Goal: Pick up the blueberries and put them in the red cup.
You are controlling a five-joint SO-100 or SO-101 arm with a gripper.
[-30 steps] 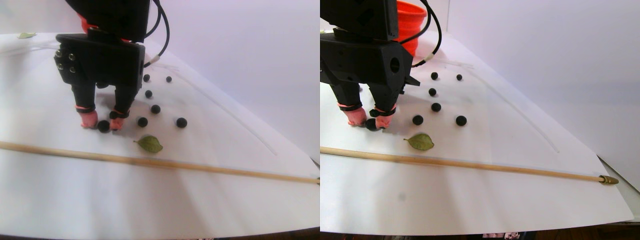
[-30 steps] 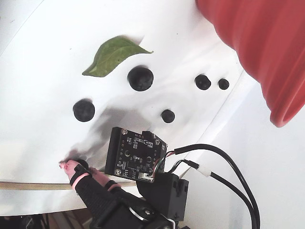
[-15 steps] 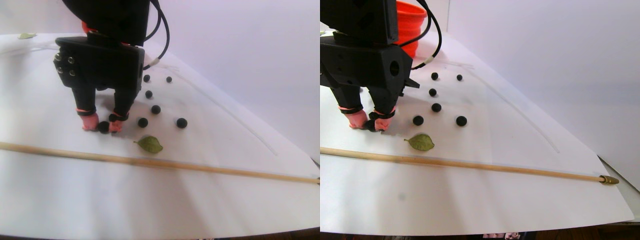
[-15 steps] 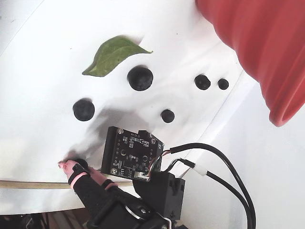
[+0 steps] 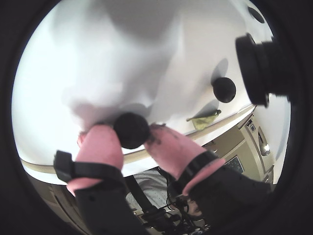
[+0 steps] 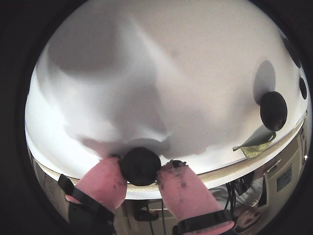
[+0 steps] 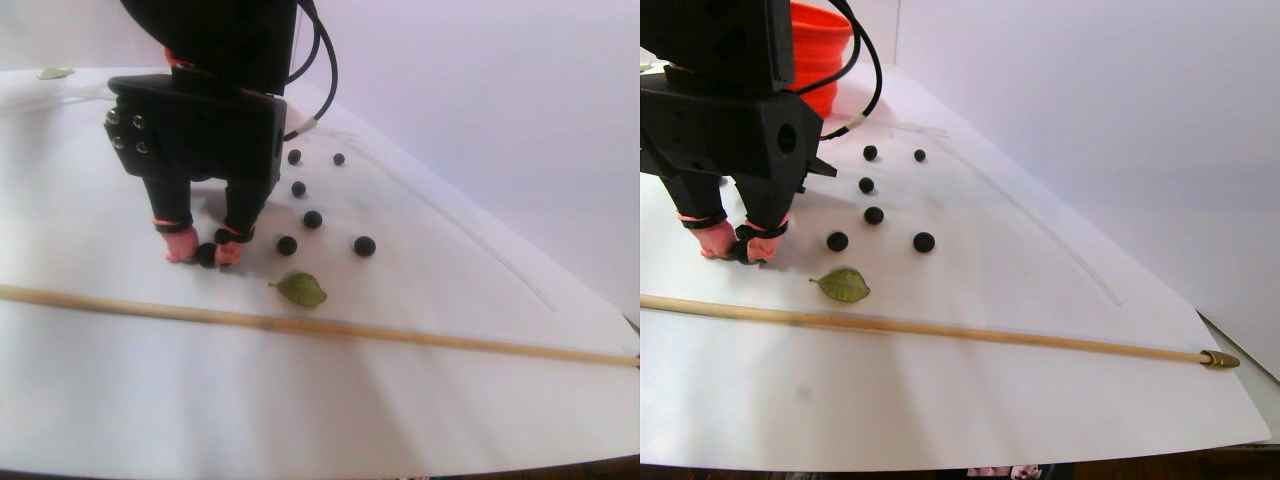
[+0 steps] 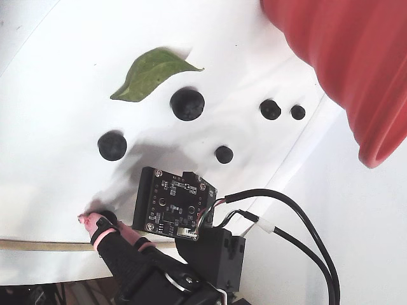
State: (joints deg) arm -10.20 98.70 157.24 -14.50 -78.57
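Your black two-finger gripper with pink rubber tips [image 6: 142, 172] is down at the white paper sheet [image 7: 420, 400], jaws narrowed onto one small matte dark blue-black blueberry [image 6: 140, 165]. In both wrist views each pink fingertip [image 5: 100, 147] touches a side of the berry, so call it pinched. Whether it has left the paper, you can't tell; it sits at sheet level in the stereo pair view [image 7: 206, 254].

Key relation: the large red plastic cup [image 8: 343, 70] lies away from the gripper, toward the sheet's far edge in the stereo pair view [image 7: 825, 50], mostly hidden behind the black arm body [image 7: 200, 110]. In the fixed view it fills the top right corner while the gripper [image 8: 102, 219] is at bottom left. So your carry likely runs across the whole berry cluster.

The loose blueberries [image 7: 287, 245] lie between gripper and cup, well apart from each other. The nearest big one [image 8: 112, 145] sits near the fingers, and another big one [image 8: 187, 104] is just beside the green leaf [image 8: 149, 73].

A thin wooden stick with a brass tip [image 7: 400, 338] crosses the sheet on the near side, behind the fingers and off your path.

Judgement: lift straight up first; a low drag toward the cup would probably knock the loose berries.
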